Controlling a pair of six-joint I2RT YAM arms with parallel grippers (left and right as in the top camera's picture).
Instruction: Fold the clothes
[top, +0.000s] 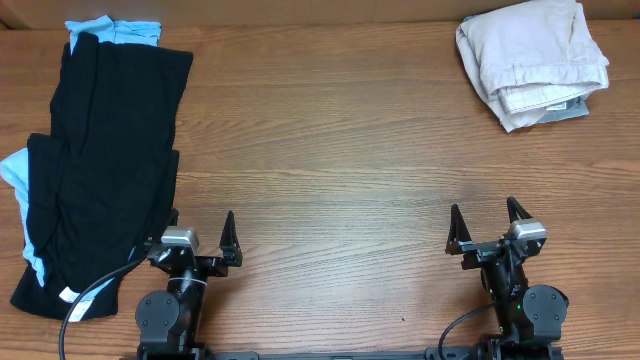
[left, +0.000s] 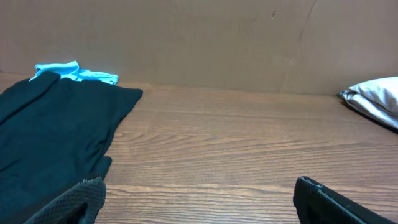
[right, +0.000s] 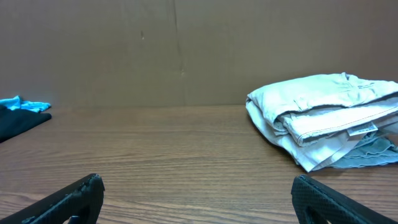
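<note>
The clothes, a pair of beige shorts (top: 530, 55), lie bunched in a folded heap at the table's far right corner. They also show in the right wrist view (right: 323, 112) and at the edge of the left wrist view (left: 376, 96). My left gripper (top: 202, 220) rests open near the front edge at the left, with bare wood between its fingers (left: 198, 186). My right gripper (top: 484, 210) is open near the front edge at the right, well short of the shorts, and holds nothing (right: 196, 183).
A black garment (top: 110, 150) lies spread along the left side over a light-blue one (top: 115, 28), its edge beside my left gripper's outer finger. A grey-blue bit of cloth (right: 367, 152) pokes out under the shorts. A brown wall (right: 186, 50) backs the table.
</note>
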